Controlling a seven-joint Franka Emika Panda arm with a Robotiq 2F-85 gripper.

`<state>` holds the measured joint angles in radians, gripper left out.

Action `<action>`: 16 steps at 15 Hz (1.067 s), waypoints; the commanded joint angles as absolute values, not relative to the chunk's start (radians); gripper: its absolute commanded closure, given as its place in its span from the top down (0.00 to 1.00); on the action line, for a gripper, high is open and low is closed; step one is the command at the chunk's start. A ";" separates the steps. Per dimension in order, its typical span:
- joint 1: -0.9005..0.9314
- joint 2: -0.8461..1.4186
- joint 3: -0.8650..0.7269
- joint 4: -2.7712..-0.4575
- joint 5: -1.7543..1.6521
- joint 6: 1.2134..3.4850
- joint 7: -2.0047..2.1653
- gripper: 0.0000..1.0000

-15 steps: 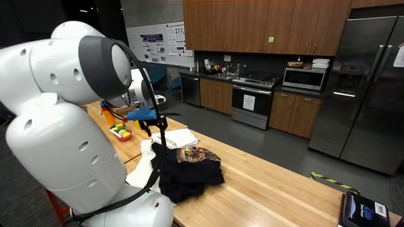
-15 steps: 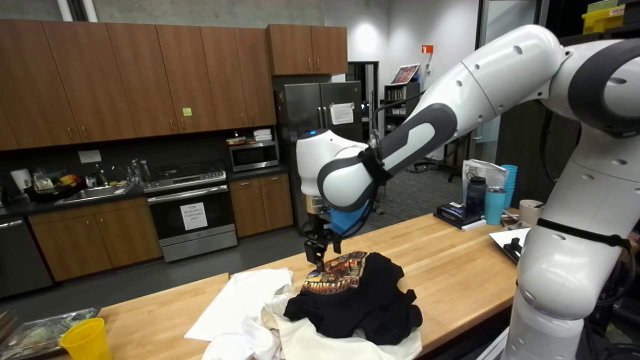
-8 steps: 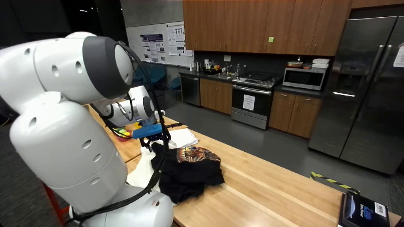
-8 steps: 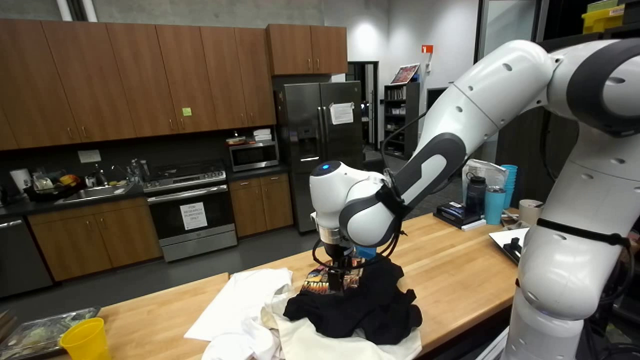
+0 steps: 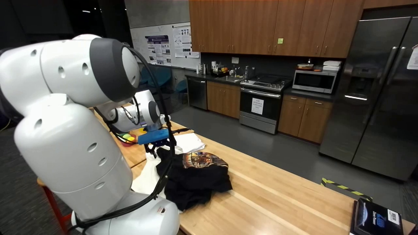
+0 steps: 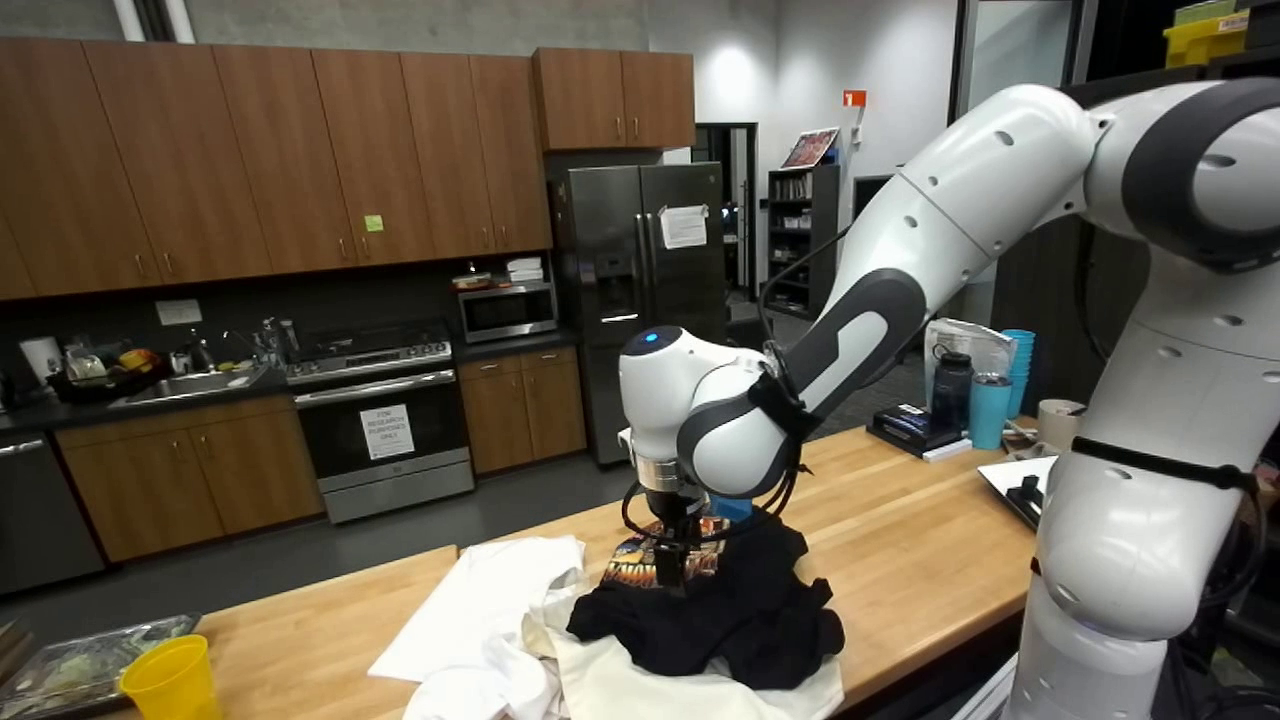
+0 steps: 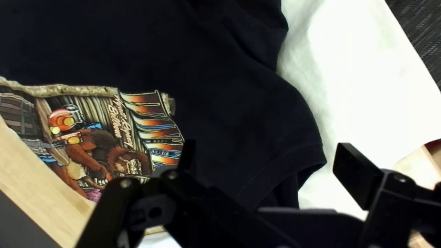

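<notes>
At the left and centre of the wrist view, a rumpled black T-shirt (image 7: pixel 213 86) is spread, its matte cloth broken by a colourful print (image 7: pixel 113 137). Above its stitched edge, the gripper (image 7: pixel 267 162) is released, its blocky fingers (image 7: pixel 356 175) parted wide; contact cannot be told. At right, smooth cream fabric (image 7: pixel 365 86) is partly covered by the T-shirt. In an exterior view, crumpled white cloth (image 6: pixel 490 600) is laid on the wooden table (image 6: pixel 870 540) at lower left, with a tapered yellow cup (image 6: pixel 172 680) farther left.

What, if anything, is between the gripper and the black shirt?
Nothing visible: in the wrist view, the open gripper faces the black shirt with no object between. The pale cloth lies under its edge, not over it. Contact: can't tell.
</notes>
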<state>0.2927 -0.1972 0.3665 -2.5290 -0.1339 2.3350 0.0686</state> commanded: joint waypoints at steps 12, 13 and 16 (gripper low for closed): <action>0.344 -0.040 0.363 -2.486 -0.325 2.644 -0.316 1.00; 0.339 -0.035 0.360 -2.480 -0.336 2.641 -0.314 1.00; 0.320 -0.026 0.342 -2.485 -0.405 2.612 -0.286 1.00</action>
<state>0.3364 -0.0389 0.3607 -2.4925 -0.3345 2.6305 -0.2942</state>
